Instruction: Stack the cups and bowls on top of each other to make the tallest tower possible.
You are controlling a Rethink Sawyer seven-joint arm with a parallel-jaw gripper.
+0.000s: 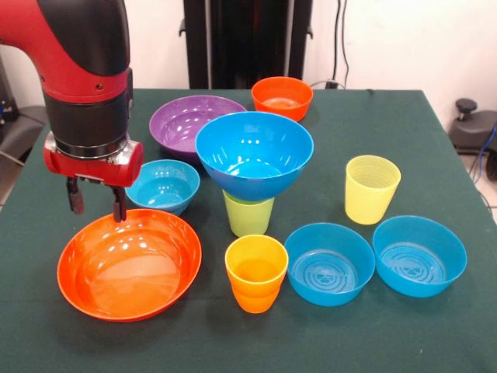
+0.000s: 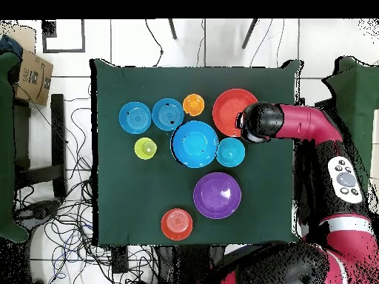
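Large orange bowl (image 1: 129, 266) under end effector (image 1: 97, 204)

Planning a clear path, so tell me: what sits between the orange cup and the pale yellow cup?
In the front view, bare green table separates the orange cup and yellow cup; a medium blue bowl sits just below that line.

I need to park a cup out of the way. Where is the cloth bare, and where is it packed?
Bare green table cloth lies beyond the pale yellow ribbed cup, and along the edge past the small orange bowl. It is packed around the large blue bowl perched on the lime green cup, and near the gripper over the large orange bowl.
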